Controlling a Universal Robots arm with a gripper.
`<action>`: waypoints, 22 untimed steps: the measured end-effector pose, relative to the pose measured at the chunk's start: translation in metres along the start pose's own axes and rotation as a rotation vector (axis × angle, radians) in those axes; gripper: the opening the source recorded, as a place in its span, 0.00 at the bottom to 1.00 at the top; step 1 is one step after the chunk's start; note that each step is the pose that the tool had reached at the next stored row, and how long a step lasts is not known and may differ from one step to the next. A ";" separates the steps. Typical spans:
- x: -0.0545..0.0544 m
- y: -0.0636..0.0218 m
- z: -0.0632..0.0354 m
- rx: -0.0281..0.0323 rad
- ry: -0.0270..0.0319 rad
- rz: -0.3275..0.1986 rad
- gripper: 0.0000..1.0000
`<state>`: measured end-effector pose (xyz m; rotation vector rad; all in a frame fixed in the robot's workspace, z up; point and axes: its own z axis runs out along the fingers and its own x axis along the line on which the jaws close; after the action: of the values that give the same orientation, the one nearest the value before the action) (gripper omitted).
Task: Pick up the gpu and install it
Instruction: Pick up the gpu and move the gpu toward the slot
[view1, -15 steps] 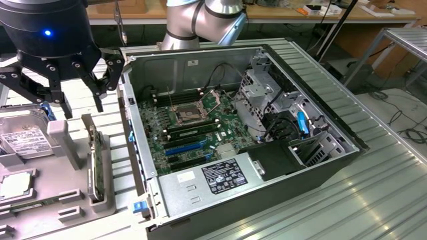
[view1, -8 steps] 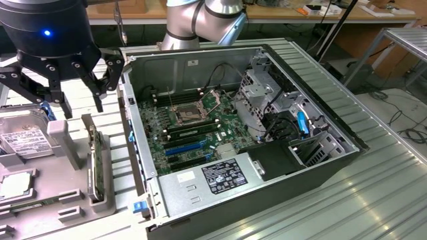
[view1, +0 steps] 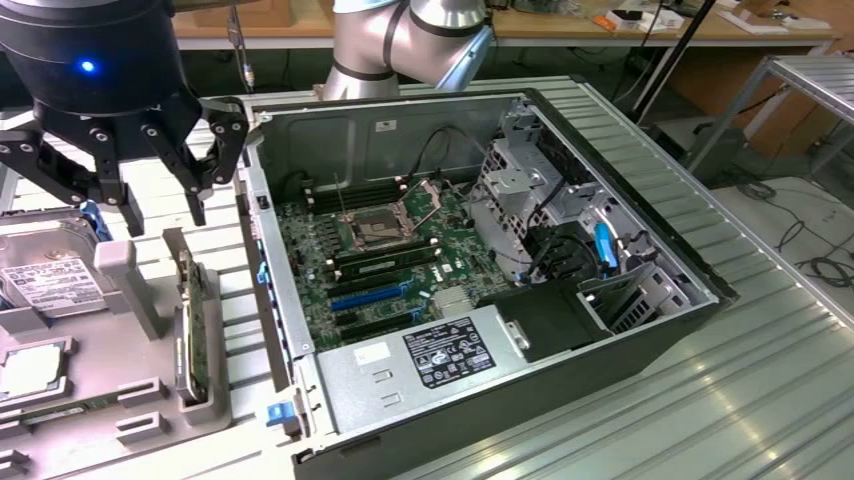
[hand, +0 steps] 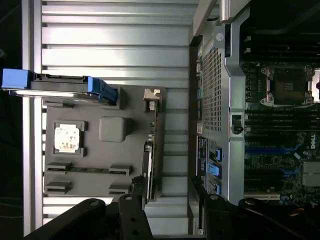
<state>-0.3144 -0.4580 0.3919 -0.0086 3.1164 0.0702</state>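
The gpu (view1: 191, 318) stands on its long edge in a slot of the grey holder block (view1: 134, 275), at the exterior view's left beside the computer case. In the wrist view the gpu (hand: 150, 150) appears edge-on as a thin dark strip with a metal bracket at one end. My gripper (view1: 154, 205) hangs above the gpu side of the holder block, black fingers spread open with nothing between them. From the wrist, the gripper (hand: 170, 212) has its fingertips (hand: 134, 207) standing on either side of the card's line, well above it.
The open computer case (view1: 674, 265) lies on the ribbed metal table, its motherboard (view1: 387, 235) and blue slots (view1: 367, 297) exposed. The holder block also carries a hard drive (view1: 47, 275) with a white label, a processor (view1: 27, 370) and a memory stick (view1: 67, 408).
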 end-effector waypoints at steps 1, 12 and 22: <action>0.000 0.0000 0.0000 0.0000 0.0000 0.000 0.48; 0.000 -0.0001 0.0022 0.0002 0.0001 0.000 0.48; 0.000 -0.0004 0.0093 0.0000 0.0000 0.000 0.48</action>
<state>-0.3145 -0.4580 0.3826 -0.0082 3.1164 0.0702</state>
